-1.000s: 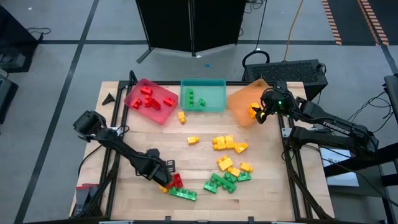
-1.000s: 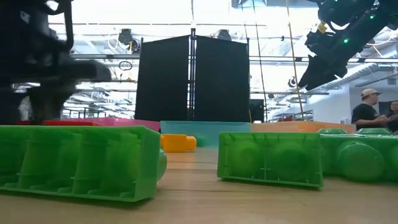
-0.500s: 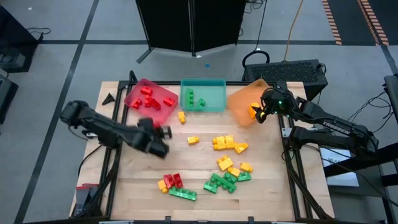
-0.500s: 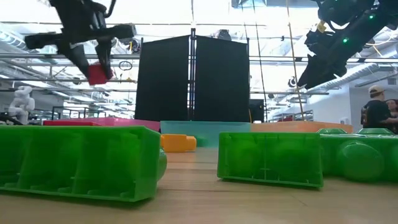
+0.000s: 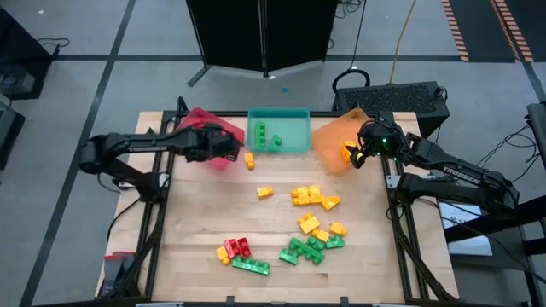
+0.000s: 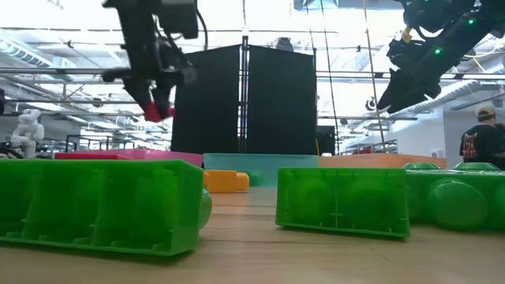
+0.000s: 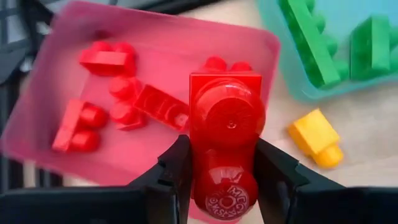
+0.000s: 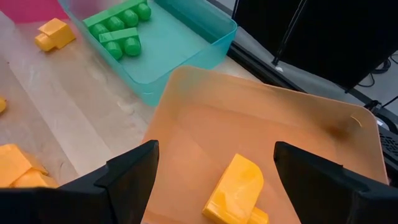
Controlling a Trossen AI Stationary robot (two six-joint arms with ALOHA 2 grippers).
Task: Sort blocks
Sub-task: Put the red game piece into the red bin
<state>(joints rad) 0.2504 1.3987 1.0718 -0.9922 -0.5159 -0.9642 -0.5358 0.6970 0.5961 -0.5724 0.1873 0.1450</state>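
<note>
My left gripper [image 5: 223, 147] hovers over the red tray [image 5: 193, 125], shut on a red studded block [image 7: 225, 124]; the low view shows that block [image 6: 155, 111] high above the table. Several red blocks [image 7: 112, 99] lie in the tray. My right gripper [image 5: 353, 157] hangs open over the orange tray [image 8: 261, 118], where a yellow block [image 8: 235, 188] lies. The teal tray [image 5: 293, 136] holds green blocks [image 5: 265, 136]. Loose yellow blocks [image 5: 310, 196], green blocks [image 5: 303, 250] and red blocks [image 5: 240, 248] rest on the table. My left gripper pinches the red block by its two opposite side faces [image 7: 198, 155], one finger [image 7: 171, 171] on each side. The fingers come from above, pointing down. The block is lifted clear above the red tray, its round studs [image 7: 227, 115] facing the wrist camera.
A single yellow block [image 5: 249, 159] lies just in front of the teal tray, another [image 5: 265, 192] nearer mid-table. Two large green blocks [image 6: 339, 201] fill the low view's foreground. A person [image 6: 480, 142] stands in the room beyond. Bare wood lies on the table's left side [image 5: 192, 205].
My left gripper, shut on the red block, has risen from the red blocks near the table's near edge and travelled toward the far edge, ending above the red tray. The block was lifted clear and carried along. The right arm has kept still.
</note>
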